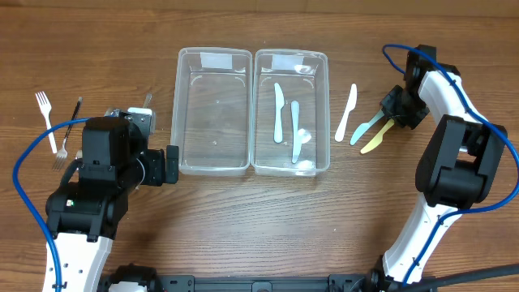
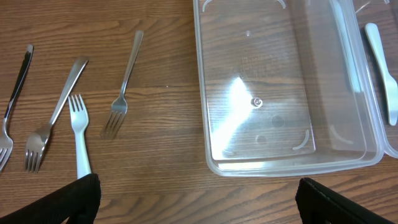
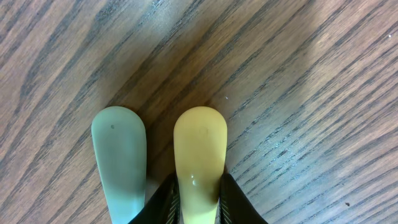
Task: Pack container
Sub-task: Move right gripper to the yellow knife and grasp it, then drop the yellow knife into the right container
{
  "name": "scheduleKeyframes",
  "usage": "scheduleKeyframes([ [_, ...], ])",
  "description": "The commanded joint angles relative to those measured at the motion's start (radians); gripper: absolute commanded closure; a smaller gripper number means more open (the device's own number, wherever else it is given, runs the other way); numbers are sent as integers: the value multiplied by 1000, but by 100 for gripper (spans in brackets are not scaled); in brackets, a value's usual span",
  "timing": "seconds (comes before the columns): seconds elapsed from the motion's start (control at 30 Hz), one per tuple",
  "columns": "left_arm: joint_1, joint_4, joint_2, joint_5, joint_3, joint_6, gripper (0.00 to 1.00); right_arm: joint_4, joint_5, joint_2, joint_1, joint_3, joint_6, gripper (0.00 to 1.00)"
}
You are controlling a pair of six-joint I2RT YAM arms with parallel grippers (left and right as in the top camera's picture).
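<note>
containers [image 1: 212, 113]: 2 | forks [image 2: 118, 93]: 5 | knives [image 1: 346, 113] outside containers: 3 | knives inside: count unclear

Yellow utensil [image 3: 199, 146]; pale green utensil [image 3: 119, 152]; clear containers [image 1: 182, 113]; brown woodgrain table [image 1: 259, 227].

Right wrist cam: bottom edge cuts yellow knife [image 3: 199, 149] and pale blue knife [image 3: 119, 155], so only the rounded handle ends show. Right gripper [image 3: 199, 205] appears as two finger slivers hugging the yellow handle. Overhead: its fingers sit hidden under the wrist. Left wrist cam: left gripper [image 2: 208, 199] is just two dark tips in the bottom corners, and white fork [image 2: 79, 134] runs behind one. Left edge clips dark-handled fork [image 2: 17, 78]. Top edge clips container [image 2: 202, 93].
</note>
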State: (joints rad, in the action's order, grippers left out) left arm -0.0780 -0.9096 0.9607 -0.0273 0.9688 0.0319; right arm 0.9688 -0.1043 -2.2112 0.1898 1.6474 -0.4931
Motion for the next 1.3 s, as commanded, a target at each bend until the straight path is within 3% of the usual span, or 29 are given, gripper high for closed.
scheduleKeyframes([
  [0.0, 1, 1, 1, -18, 26, 21, 0, -6, 15, -19, 2, -23, 4, 96],
  [0.37, 1, 2, 1, -18, 26, 21, 0, 2, -16, 41, 0, -23, 26, 96],
  [0.7, 1, 2, 1, -18, 26, 21, 0, 69, -26, 327, -61, -7, 60, 96],
  [0.97, 1, 2, 1, -18, 26, 21, 0, 84, 5, 545, -396, 4, 105, 96],
  [1.1, 1, 1, 1, -18, 26, 21, 0, 71, 4, 500, -559, 3, 100, 96],
  [1.27, 1, 0, 1, -18, 26, 21, 0, 48, 5, 361, -648, 3, 101, 96],
])
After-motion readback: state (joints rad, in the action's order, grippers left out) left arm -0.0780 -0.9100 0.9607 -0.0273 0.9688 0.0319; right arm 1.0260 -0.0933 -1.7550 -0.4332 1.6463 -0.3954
